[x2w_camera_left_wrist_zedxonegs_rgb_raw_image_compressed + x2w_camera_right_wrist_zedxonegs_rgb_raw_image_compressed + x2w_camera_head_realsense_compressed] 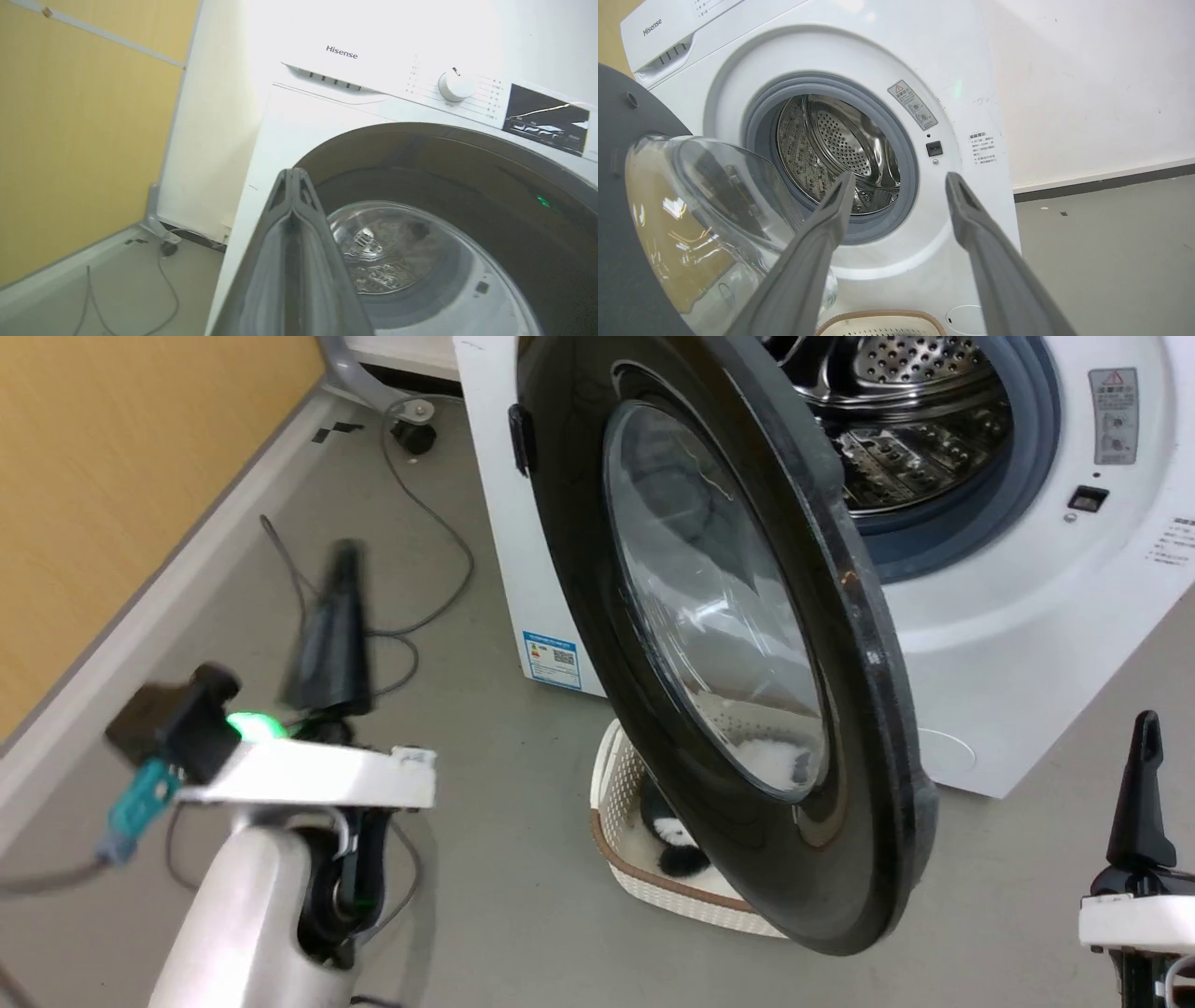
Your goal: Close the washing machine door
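White forearm (247,905), long dark tapered fingers (329,635), green wrist light (254,726)

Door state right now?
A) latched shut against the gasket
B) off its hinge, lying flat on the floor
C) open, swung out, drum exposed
C: the washing machine door stands swung out from the front of the washing machine, leaving the perforated steel drum open to view behind it.

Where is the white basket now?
In the head view, low centre, the white basket sits on the floor before the washing machine, partly hidden behind the open washing machine door.
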Tool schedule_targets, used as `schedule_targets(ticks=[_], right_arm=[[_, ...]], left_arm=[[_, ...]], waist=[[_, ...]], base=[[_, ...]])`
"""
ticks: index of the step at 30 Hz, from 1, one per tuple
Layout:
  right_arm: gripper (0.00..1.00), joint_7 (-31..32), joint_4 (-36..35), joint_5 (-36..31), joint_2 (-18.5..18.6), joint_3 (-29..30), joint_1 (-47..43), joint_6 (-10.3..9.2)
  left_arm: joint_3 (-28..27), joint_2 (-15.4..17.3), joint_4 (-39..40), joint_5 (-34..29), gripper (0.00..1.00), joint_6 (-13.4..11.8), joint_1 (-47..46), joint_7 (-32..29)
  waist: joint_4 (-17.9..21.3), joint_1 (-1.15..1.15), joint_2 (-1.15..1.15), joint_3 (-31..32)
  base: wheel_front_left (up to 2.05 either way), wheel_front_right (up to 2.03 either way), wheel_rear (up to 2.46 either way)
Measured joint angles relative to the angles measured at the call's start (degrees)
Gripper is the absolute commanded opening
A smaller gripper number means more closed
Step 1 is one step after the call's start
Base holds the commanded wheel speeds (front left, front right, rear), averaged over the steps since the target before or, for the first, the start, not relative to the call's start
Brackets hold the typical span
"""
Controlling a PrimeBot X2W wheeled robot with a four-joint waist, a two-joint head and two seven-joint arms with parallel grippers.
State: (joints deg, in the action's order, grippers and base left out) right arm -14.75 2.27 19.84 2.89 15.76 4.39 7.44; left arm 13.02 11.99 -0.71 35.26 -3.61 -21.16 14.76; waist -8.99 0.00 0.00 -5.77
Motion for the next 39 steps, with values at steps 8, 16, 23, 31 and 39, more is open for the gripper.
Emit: schedule_targets(ticks=[8, 16, 23, 31, 39], right_arm=[[1.0, 0.0, -0.6, -0.7, 0.0, -0.3, -0.7, 0.0], [1.0, 0.0, -1.1, -1.7, 0.0, -1.4, -1.3, 0.0], [0.0, 0.0, -1.5, -3.0, 0.0, -1.7, -1.6, 0.0], [0.0, 0.0, -12.4, -1.4, 0.0, -2.4, 2.5, 0.0], [0.0, -0.1, -26.1, 2.4, 0.0, -9.7, 8.2, 0.0]], left_arm=[[-5.0, -2.3, 2.9, -23.3, 0.0, -7.9, 7.9, 0.0], [-5.1, -5.6, -0.8, -28.0, 1.0, -8.2, 14.3, 0.0], [-6.5, -7.3, -2.8, -28.8, 1.0, -6.3, 16.6, 0.0], [-7.7, -8.0, -2.0, -31.1, 1.0, -6.2, 16.7, 0.0], [-8.0, -8.6, -1.8, -32.1, 1.0, -6.3, 17.3, 0.0]], waist=[[-1.6, 0.0, 0.0, 0.6], [-3.0, 0.0, 0.0, 1.1], [-3.4, 0.0, 0.0, 1.7], [-3.2, 0.0, 0.0, 2.2], [-2.9, 0.0, 0.0, 2.8]], base=[[0.0, 0.0, 0.0], [0.0, 0.0, 0.0], [0.0, 0.0, 0.0], [0.0, 0.0, 0.0], [0.0, 0.0, 0.0]])
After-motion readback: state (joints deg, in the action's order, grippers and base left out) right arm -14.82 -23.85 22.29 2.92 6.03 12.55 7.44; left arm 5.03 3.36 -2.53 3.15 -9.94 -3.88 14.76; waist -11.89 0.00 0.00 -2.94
